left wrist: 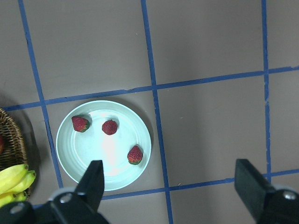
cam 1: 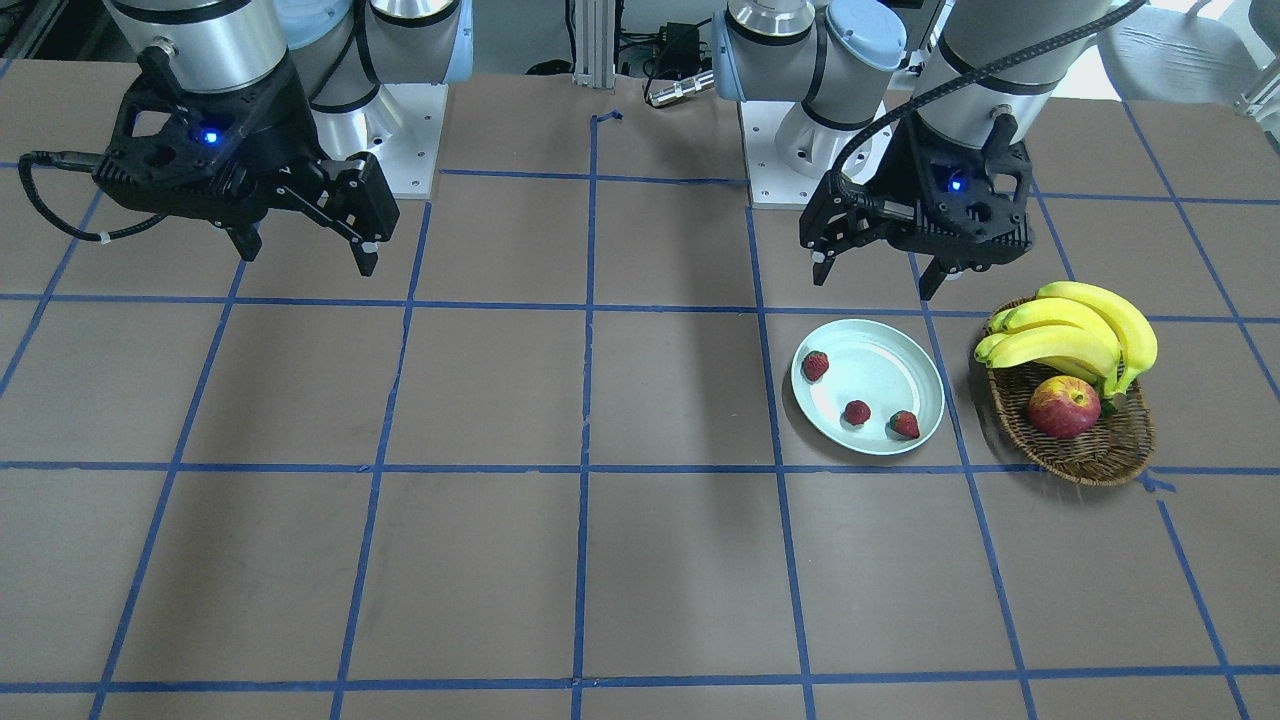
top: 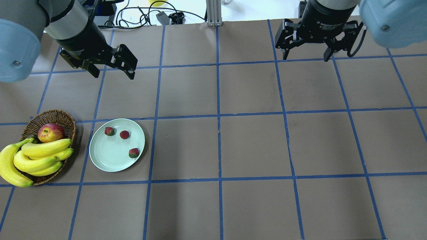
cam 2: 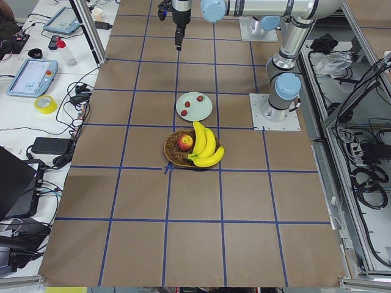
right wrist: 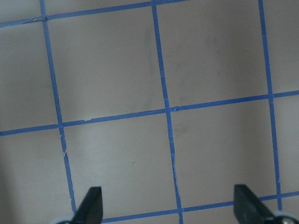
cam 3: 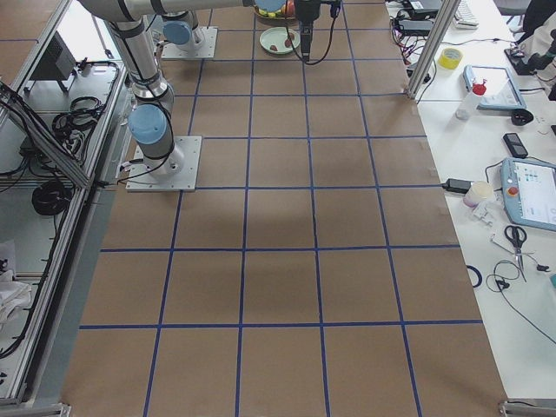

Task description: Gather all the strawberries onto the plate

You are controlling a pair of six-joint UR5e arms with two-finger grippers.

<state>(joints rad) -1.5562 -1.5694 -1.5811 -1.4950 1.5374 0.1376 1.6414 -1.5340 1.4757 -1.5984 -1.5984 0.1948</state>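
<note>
Above the table (top: 253,146), the left gripper (top: 114,76) and the right gripper (top: 306,58) hang with jaws spread wide and empty, while just beside the wicker basket (top: 53,115) the plate (top: 100,163) holds all three strawberries (top: 124,134), each apart from the others.

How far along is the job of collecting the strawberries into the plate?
Done: all three strawberries lie inside the plate. In hand: nothing; the left gripper and the right gripper are both open and empty. Left to do: apparently nothing, no strawberry shows outside the plate.
</note>
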